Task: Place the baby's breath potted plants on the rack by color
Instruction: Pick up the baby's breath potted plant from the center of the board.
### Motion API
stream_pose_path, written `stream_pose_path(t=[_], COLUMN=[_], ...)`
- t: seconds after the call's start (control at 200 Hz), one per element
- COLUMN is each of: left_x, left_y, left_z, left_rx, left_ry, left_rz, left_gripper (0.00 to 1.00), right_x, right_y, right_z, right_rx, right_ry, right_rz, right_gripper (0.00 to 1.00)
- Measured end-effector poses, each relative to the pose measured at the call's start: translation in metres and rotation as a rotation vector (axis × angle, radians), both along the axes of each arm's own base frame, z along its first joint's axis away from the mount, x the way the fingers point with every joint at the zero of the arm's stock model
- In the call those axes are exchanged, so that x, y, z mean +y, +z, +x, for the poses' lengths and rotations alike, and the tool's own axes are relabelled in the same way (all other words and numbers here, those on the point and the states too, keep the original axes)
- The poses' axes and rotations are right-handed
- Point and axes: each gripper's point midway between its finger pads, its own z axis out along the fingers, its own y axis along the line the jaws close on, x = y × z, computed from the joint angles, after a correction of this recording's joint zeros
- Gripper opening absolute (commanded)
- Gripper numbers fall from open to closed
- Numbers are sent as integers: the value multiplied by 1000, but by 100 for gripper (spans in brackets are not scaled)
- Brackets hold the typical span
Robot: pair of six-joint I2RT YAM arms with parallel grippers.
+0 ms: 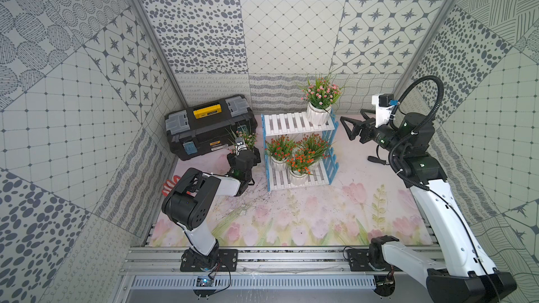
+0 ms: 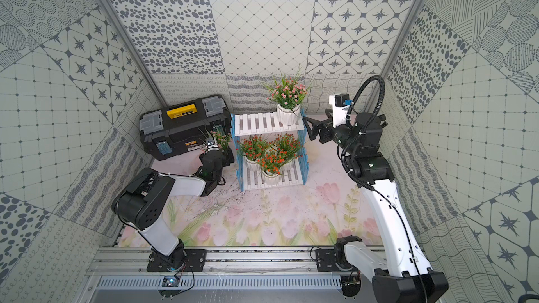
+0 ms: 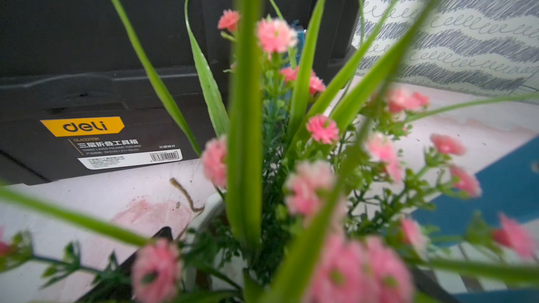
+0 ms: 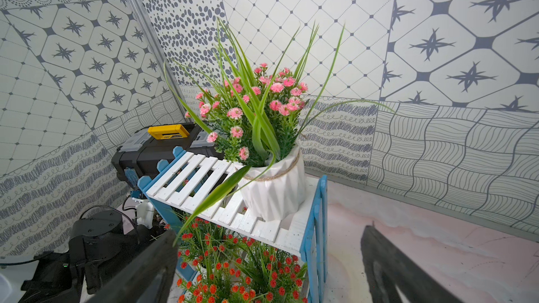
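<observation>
The rack (image 1: 287,123) stands at the middle back, white slats between blue picket sides. A pink baby's breath plant (image 1: 320,94) in a white ribbed pot sits at the right end of its upper tier. Three orange-red plants (image 1: 300,160) crowd the lower tier. Another pink plant (image 1: 246,138) stands on the floor between the rack and the toolbox. My left gripper (image 1: 244,154) is open with a jaw on either side of its pot. In the left wrist view foliage (image 3: 245,141) hides any contact. My right gripper (image 1: 348,128) hangs open and empty just right of the upper tier.
A black toolbox (image 1: 207,123) with a yellow handle lies at the back left, close behind the floor plant. A red-handled item (image 1: 169,188) lies by the left arm's elbow. Patterned walls close in on three sides. The floral mat (image 1: 291,222) spreads in front of the rack.
</observation>
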Motion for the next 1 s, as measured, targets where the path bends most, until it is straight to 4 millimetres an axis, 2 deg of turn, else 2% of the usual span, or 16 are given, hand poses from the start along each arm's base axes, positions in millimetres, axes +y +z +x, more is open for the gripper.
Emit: stream_pose_path(t=[0.2, 0.345, 0.61, 1.0], left_x=[3, 5, 4, 8], left_y=[0, -1, -3, -4], left_z=[8, 10, 12, 16], left_rx=[21, 34, 65, 93], left_ry=[28, 40, 51, 99], left_rz=[-12, -18, -27, -36], left_gripper=[87, 83, 88, 72], right_x=[0, 0, 0, -1], right_y=[0, 0, 0, 2], right_z=[0, 0, 0, -5], right_rx=[1, 1, 1, -7], right_ry=[0, 0, 0, 0], right_rz=[0, 0, 0, 3], right_gripper=[98, 98, 98, 98])
